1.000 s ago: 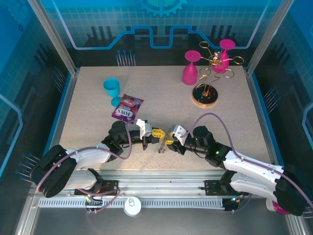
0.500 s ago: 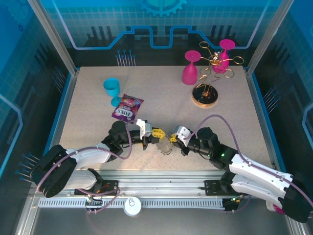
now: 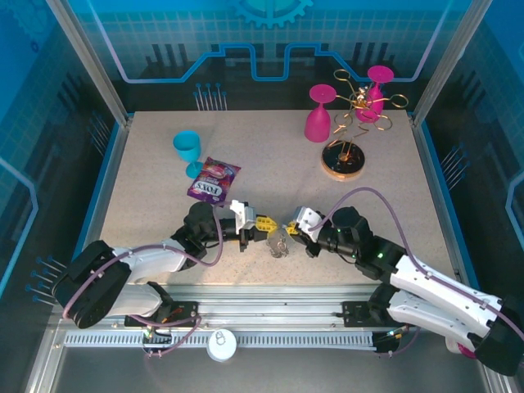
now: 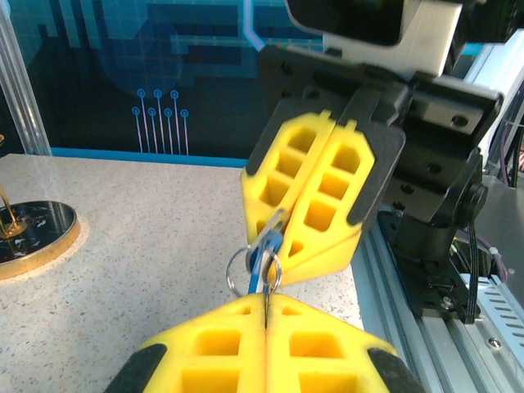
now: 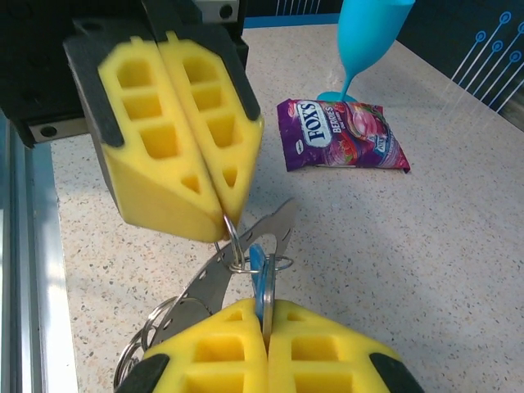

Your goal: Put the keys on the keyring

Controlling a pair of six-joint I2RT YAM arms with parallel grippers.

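Top external view: the left gripper (image 3: 261, 223) and the right gripper (image 3: 292, 230) meet tip to tip over the table (image 3: 368, 205). They are on the arm-base side of the purple candy bag (image 3: 213, 181) and a little to its right. The bunch of keys (image 3: 278, 244) sits just past their tips, farther from the bag. From the right wrist, the right gripper's yellow fingers (image 5: 319, 360) are pressed together on the blue-headed key (image 5: 257, 274), which stands edge-on out of the seam between them. Facing it, on the side toward the candy bag, the left gripper's fingers (image 5: 155, 147) are pressed together too — their tip pinches the thin wire of the keyring (image 5: 232, 240). A flat silvery key blade (image 5: 275, 227) slants from that wire toward the bag. Another runs the opposite way, to where further small rings (image 5: 137, 350) lie blurred at the frame's edge. The blue-headed key meets the wire loop just beside the pinch; whether it is threaded on I cannot tell. The left wrist view shows the same hold — a thin metal edge enters the seam of the left fingers, and the blue-headed key juts from the right gripper's tip. A turquoise goblet (image 3: 187, 149) stands just beyond the candy bag, well apart from the grippers.
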